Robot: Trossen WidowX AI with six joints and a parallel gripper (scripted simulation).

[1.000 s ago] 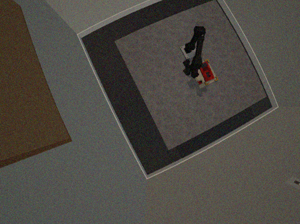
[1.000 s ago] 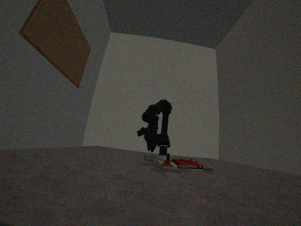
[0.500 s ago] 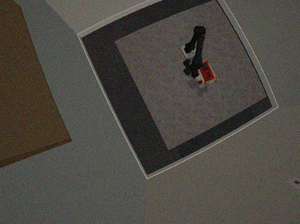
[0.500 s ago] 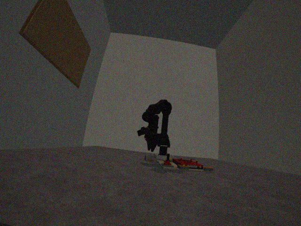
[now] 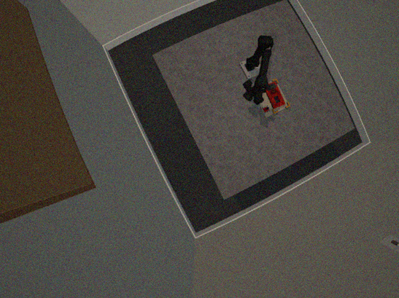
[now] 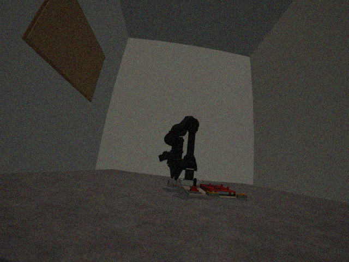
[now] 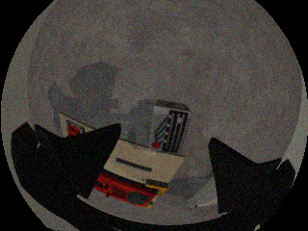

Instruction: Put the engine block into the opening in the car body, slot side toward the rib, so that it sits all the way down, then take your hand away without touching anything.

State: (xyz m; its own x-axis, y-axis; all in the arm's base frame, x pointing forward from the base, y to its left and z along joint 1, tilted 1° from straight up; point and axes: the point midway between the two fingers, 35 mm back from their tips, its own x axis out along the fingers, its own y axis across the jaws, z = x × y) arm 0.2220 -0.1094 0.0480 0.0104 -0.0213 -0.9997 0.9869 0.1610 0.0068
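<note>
Grey tabletop [image 5: 209, 133] with broad open room toward lower left, my black arm [image 5: 262, 66] upper centre, red car body [image 5: 276, 97] just right of it, gripper [image 7: 164, 154] released and empty, engine block's place I cannot tell

Dim grey walls [image 6: 180, 107], brown panel [image 6: 66, 47], grey mat [image 5: 239, 137], dark border [image 5: 165, 119]

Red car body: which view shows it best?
The top view: the red car body shows as a whole outline beside the arm. The exterior view gives only a thin edge-on strip. The wrist view catches a small red part between the open jaws.
</note>
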